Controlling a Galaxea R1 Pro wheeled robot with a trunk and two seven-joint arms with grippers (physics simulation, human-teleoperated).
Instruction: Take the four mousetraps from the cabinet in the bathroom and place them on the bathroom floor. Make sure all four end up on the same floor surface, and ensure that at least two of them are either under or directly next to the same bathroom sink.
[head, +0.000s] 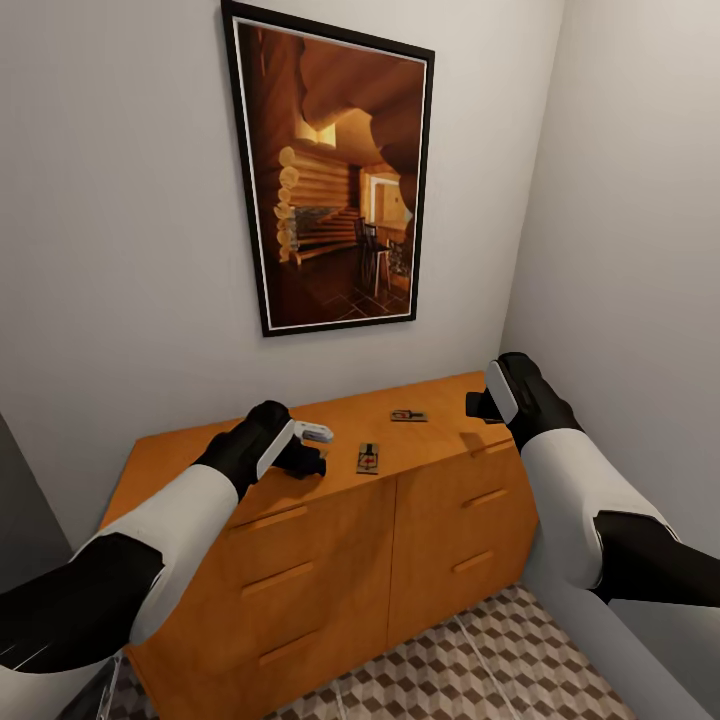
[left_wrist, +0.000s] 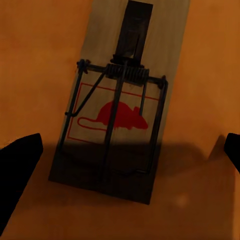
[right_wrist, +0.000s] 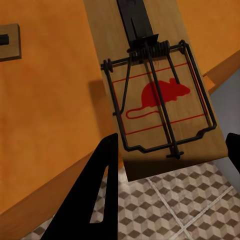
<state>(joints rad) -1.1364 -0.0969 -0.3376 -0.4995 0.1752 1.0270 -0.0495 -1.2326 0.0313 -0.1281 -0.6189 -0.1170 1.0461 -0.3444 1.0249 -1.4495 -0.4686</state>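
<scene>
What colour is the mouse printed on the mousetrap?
Red, on the mousetrap board; clearest in the right wrist view.

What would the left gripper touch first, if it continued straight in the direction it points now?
Most likely the mousetrap lying flat on the cabinet top: it sits centred between the open left gripper's dark fingers. How far off it lies is unclear.

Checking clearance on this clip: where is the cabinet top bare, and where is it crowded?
The cabinet top is bare along the wall under the framed picture, and at its far left end beyond the left gripper. Crowded: the front edge, where a mousetrap lies beside the left gripper, a second mousetrap sits mid-top, and the right gripper hovers at the right end.
</scene>
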